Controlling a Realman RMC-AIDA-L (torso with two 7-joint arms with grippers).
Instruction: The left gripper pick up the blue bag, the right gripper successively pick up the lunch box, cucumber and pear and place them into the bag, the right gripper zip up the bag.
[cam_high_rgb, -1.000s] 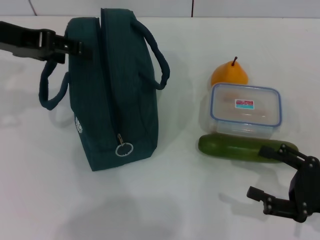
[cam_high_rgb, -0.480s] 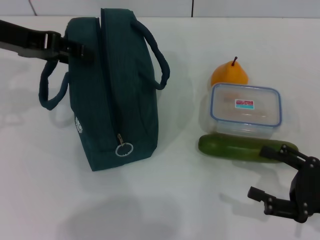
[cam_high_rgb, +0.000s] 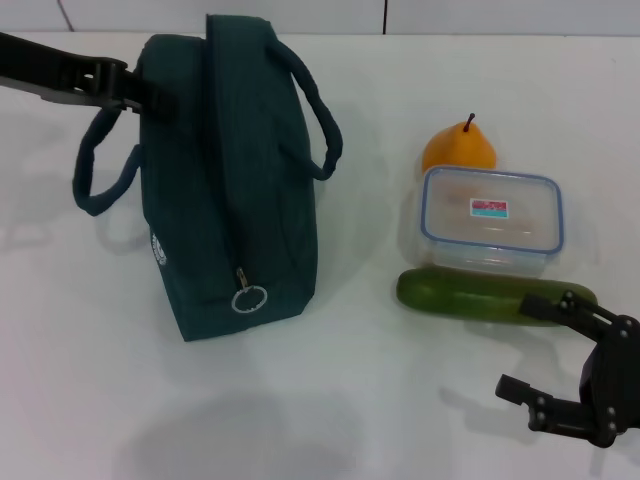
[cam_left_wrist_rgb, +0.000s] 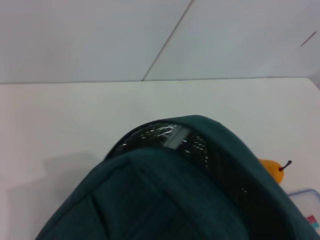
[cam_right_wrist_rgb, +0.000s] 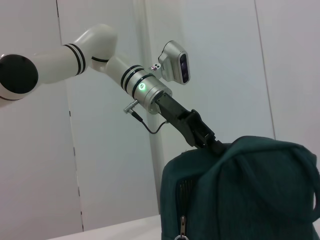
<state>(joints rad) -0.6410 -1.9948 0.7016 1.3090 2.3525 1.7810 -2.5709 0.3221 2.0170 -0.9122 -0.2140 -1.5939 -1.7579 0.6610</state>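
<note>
Blue bag (cam_high_rgb: 235, 190): dark teal, upright, zip open.
Left wrist view: foil lining shows through a top gap.
My left gripper (cam_high_rgb: 150, 95): at bag's top corner, jaws closing.
My right gripper (cam_high_rgb: 560, 365): jaws released, beside cucumber (cam_high_rgb: 470, 293).

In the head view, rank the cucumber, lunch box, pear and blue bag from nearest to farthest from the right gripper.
From the right gripper, low at the right edge:
1. cucumber, right beside its upper finger.
2. lunch box, just behind the cucumber.
3. pear, behind the lunch box.
4. blue bag, across on the left, with the left gripper at its far top end.
</note>
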